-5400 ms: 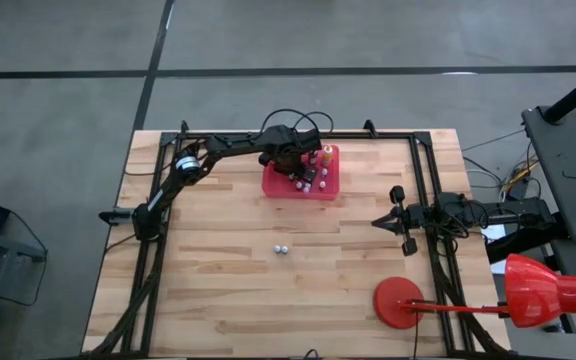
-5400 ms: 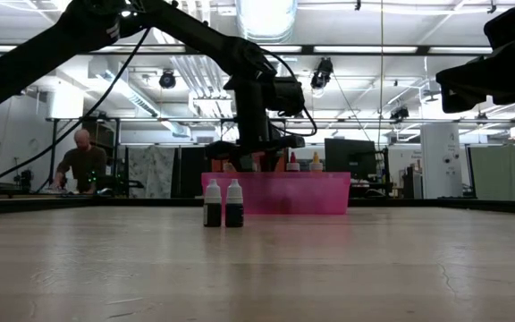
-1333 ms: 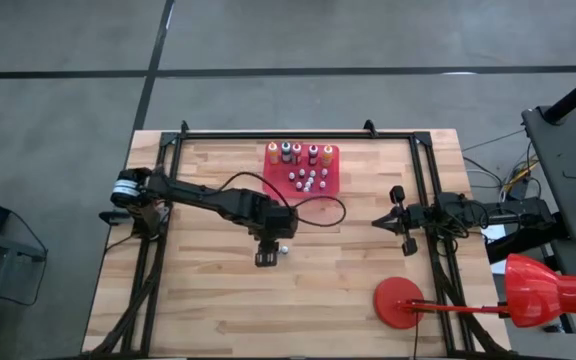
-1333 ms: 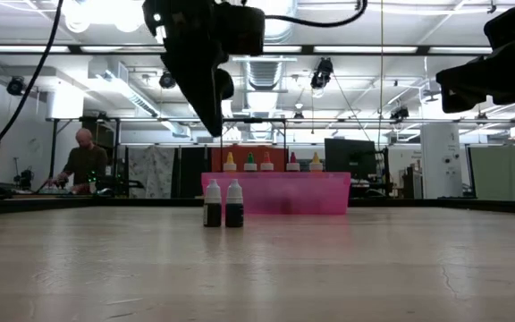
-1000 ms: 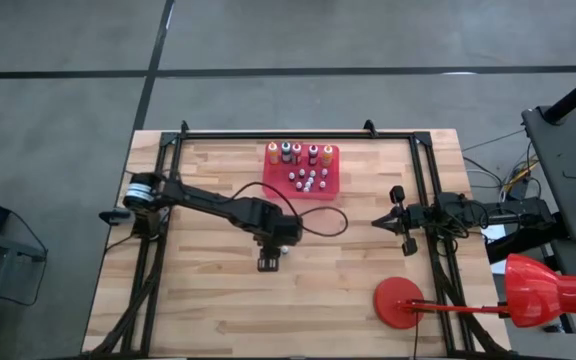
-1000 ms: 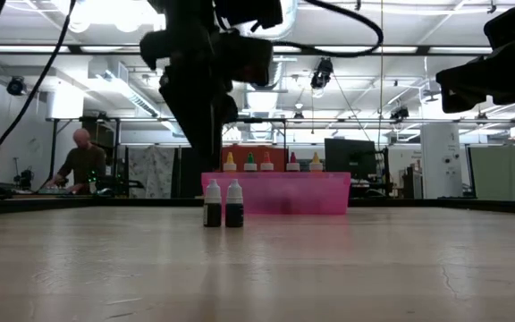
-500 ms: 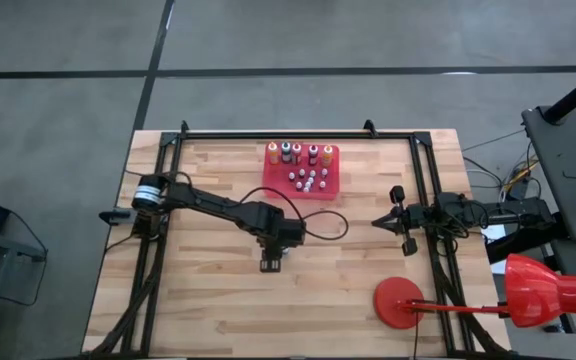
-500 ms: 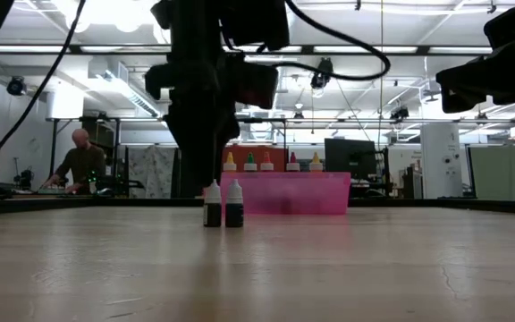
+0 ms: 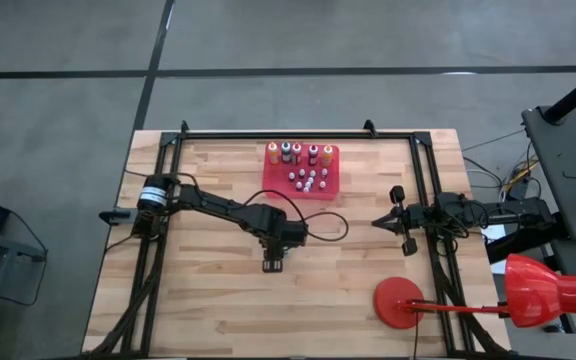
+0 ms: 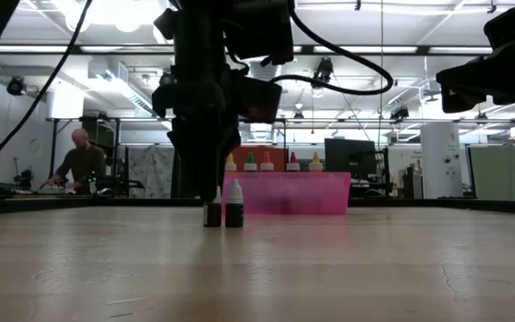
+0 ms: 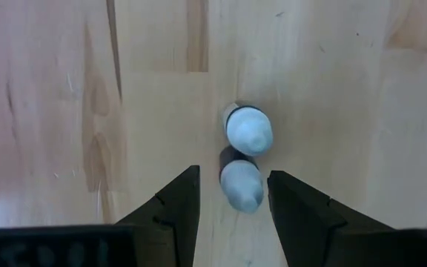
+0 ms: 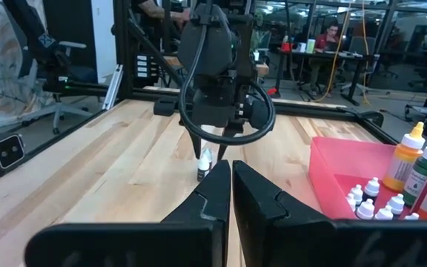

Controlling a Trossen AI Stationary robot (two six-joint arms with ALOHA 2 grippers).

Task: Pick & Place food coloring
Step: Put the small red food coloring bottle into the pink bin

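two round-capped bottles (image 11: 242, 163) upright, wood-plank table (image 11: 347, 111).

Two bottles (image 11: 245, 156) stand mid-table (touching), tray (image 9: 273, 184) behind them.

The scene is lit brightly and evenly by ceiling lamps (image 10: 105, 11), which glare white above the table (image 9: 218, 300). Only faint shadows are cast there. The near tabletop is blurred in the low view.

grey concrete floor (image 9: 68, 60) with dark seam lines; ceiling strip lights (image 10: 347, 49); exposed ducts; black office chair (image 12: 65, 89); seated person at bench (image 10: 80, 165); distant workstations.
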